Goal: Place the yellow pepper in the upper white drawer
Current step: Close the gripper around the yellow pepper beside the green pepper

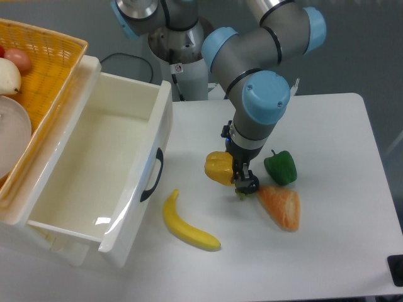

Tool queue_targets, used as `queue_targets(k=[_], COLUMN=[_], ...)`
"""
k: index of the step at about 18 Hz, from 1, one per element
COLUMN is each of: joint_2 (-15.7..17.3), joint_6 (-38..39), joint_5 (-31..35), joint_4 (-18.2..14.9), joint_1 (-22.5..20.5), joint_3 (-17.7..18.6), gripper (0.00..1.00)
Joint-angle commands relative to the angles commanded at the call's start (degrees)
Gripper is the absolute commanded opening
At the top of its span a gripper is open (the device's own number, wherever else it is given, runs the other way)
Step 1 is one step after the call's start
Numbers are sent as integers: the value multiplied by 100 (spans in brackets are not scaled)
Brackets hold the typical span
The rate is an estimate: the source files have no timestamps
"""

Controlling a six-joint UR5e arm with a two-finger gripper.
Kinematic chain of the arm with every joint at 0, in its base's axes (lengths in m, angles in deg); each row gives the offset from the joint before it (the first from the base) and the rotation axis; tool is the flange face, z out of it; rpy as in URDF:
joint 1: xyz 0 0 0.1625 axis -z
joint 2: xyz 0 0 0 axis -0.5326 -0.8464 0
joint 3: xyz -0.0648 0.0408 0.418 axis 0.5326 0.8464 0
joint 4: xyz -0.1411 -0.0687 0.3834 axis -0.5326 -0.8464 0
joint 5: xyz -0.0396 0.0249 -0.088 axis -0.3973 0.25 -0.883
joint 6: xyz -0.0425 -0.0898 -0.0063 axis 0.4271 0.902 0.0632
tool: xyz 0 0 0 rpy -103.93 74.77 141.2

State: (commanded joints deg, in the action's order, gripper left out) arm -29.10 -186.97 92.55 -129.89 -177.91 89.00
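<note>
Yellow pepper [220,168] is just left of the gripper, with the white table [327,251] behind it in view. The fingers are right against the pepper's right side. Can't tell whether the jaws are open or closed on it: the wrist blocks the view and the fingertips read as one dark blob. Can't tell either whether the pepper is lifted or resting on the table, or how high the fingers are.

Step in hand, by my read: carry the pepper to the drawer.

- The pepper is lumpy and glossy, so it will likely squirm. The gripper looks offset to the pepper's right, so keep the hold steady on the way.
- Green pepper [280,168] and orange piece [281,206] sit just right of the gripper. Keep the fingers clear of both.
- Banana [189,226] lies lower left, between the pepper and the drawer front. Stay lifted while travelling, so nothing gets dragged.
- Upper white drawer [94,163] is pulled open at left, looks empty inside, dark handle [153,176] facing the pepper. Clear the front panel with margin, move over the middle of the drawer, lower inside, then release.
- Yellow basket [44,69] sits above the drawer's rear left. Keep the drop toward the front and middle to avoid the basket rim.
</note>
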Motion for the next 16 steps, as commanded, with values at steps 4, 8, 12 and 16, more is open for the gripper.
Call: queue_targets(k=[4,8,12,16], joint_2=[0,9,52,79], joint_6=[26,290,535,879], joint_5=[-26,-35,-157,-553], joint_4=[-9,-9,-26,-61], joint_1=[0,-9,-26,-149], joint_3=[-9,-44,-193,-378], gripper=[44,44,44,44])
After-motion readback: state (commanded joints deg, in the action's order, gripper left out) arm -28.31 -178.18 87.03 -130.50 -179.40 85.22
